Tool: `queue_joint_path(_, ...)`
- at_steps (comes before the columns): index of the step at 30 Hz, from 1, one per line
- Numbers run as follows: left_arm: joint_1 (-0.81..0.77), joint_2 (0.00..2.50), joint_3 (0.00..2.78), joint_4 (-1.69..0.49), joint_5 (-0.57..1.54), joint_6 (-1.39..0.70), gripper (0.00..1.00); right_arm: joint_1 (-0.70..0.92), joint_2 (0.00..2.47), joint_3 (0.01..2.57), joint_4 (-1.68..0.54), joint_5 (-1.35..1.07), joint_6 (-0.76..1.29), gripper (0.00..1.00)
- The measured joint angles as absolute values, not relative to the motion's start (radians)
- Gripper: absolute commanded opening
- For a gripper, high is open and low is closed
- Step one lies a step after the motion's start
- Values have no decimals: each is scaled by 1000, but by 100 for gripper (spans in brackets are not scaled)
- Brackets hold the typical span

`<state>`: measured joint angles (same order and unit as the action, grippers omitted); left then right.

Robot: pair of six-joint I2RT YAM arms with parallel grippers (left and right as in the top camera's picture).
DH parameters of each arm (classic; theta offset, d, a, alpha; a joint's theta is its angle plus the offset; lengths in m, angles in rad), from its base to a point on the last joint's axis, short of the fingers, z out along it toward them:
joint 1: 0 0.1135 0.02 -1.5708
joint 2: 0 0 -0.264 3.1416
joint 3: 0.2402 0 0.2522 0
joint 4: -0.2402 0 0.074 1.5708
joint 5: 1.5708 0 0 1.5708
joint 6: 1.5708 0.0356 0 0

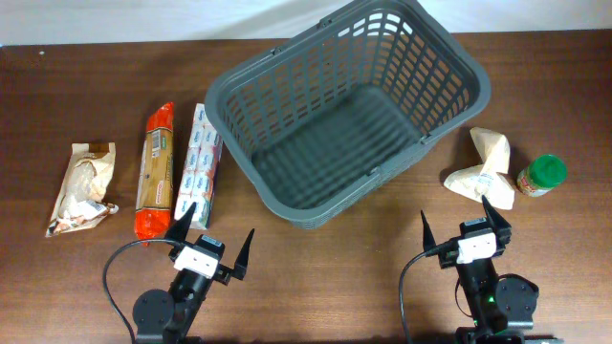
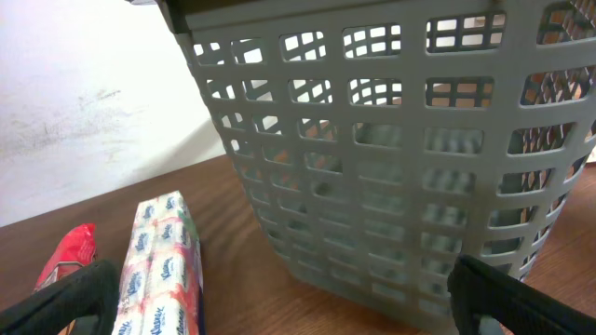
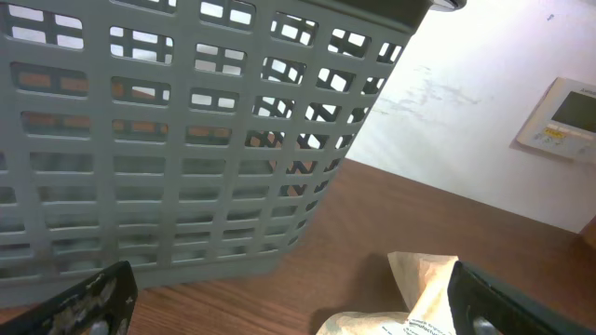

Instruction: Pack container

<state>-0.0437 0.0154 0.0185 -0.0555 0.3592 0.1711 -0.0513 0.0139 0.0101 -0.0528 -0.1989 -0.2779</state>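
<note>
The container (image 1: 459,67), a large dark grey slotted basket, stands empty at the table's middle back. It fills the left wrist view (image 2: 391,158) and the right wrist view (image 3: 177,140). My left gripper (image 1: 212,237) is open and empty near the front edge, just in front of a tissue pack (image 1: 200,164), which also shows in the left wrist view (image 2: 160,265). My right gripper (image 1: 462,222) is open and empty in front of a crumpled tan paper bag (image 1: 486,167), also seen in the right wrist view (image 3: 410,298).
An orange-red pasta packet (image 1: 156,170) and a clear bag of bread (image 1: 83,186) lie left of the tissues. A green-lidded jar (image 1: 541,176) stands at the far right. The packet's red end shows in the left wrist view (image 2: 67,256).
</note>
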Motion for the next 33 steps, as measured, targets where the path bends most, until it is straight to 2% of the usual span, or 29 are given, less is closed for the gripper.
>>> queue_joint_path(33, -44, 15, 19, -32, 359, 171, 99, -51, 14, 10, -53, -199, -278, 99)
